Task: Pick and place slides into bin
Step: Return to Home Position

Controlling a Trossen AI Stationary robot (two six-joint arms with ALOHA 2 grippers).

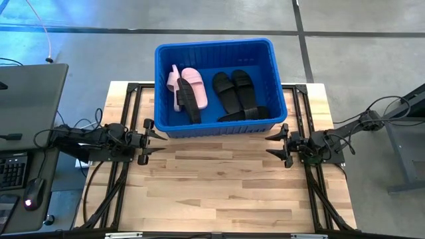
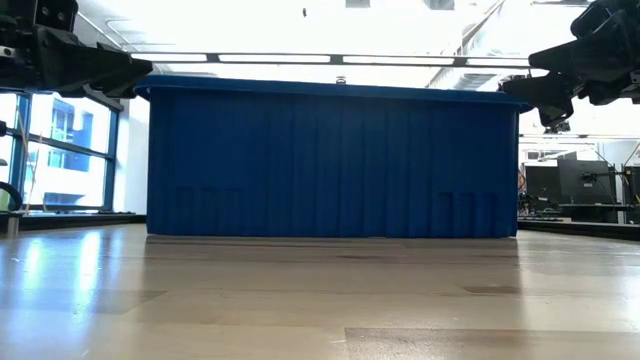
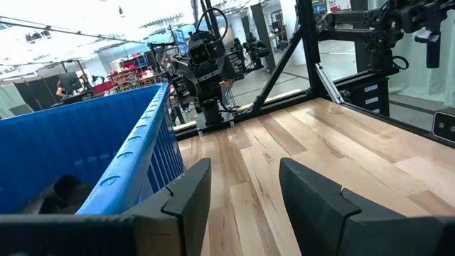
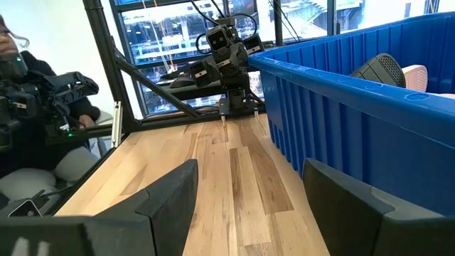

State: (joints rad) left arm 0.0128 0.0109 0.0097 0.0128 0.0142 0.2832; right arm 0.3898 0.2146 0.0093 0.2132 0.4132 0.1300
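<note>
The blue bin [image 1: 279,86] stands at the table's far middle. Inside it lie two pale pink slides [image 1: 192,83] at the left, with a black slide [image 1: 188,101] leaning across them, and three black slides [image 1: 234,89] at the right. The bin's near wall fills the low view [image 2: 330,165]. My left gripper [image 1: 158,141] is open and empty by the bin's near left corner. My right gripper [image 1: 273,146] is open and empty by the bin's near right corner. A black slide shows over the bin's rim in the right wrist view [image 4: 380,69].
Bare wooden table [image 1: 219,192] spreads between the grippers and the near edge. A person [image 4: 28,92] sits beyond the table's near edge. A desk with a keyboard and mouse [image 1: 30,192] stands left of the table.
</note>
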